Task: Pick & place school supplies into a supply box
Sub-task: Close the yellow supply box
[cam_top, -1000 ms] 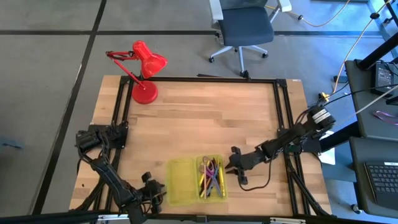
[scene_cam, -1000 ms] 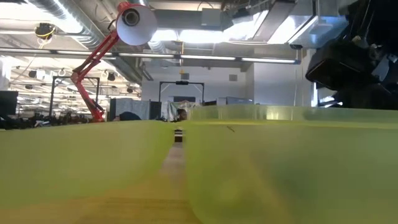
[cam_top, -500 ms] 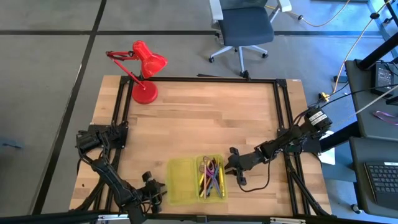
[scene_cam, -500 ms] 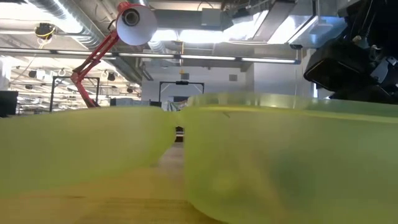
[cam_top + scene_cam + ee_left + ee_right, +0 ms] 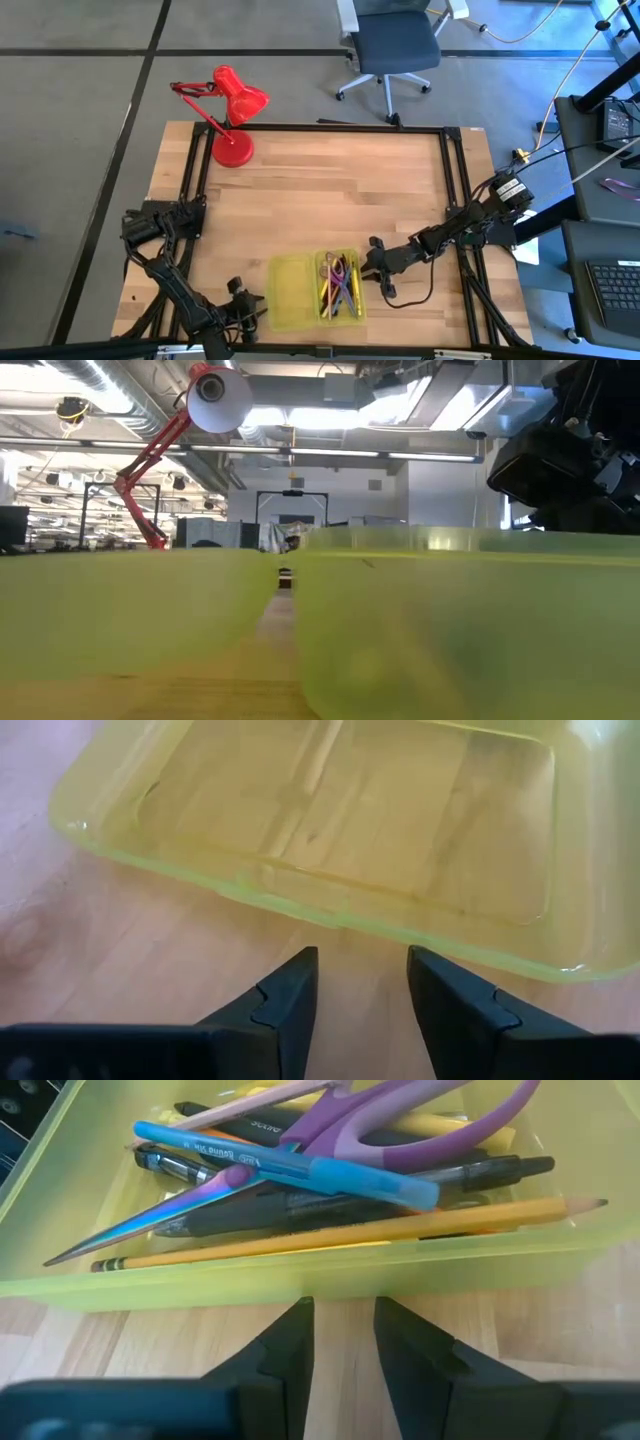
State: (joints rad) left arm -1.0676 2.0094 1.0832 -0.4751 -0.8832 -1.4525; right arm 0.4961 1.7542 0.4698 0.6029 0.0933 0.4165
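The supply box [image 5: 314,290] sits at the worktop's [image 5: 330,190] six o'clock. Both slightly parted, empty claws, left [image 5: 358,1005] and right [image 5: 340,1345], flank it; a nudge could spill the pens [image 5: 300,1190].

Table [image 5: 330,190]: light wood butcher-block top, black frame rails along the edges.
Lamp [image 5: 235,110]: red desk lamp, round base on the wood at about 10 o'clock, head angled out past the far edge.
Supply box [image 5: 315,290]: translucent yellow-green case lying open and flat at about 6 o'clock, close to the near edge; two halves side by side.
Left half [image 5: 350,820]: bare, wood grain visible through the bottom.
Right half [image 5: 300,1275]: holds pens, pencils and purple-handled scissors [image 5: 400,1120] in a loose pile.
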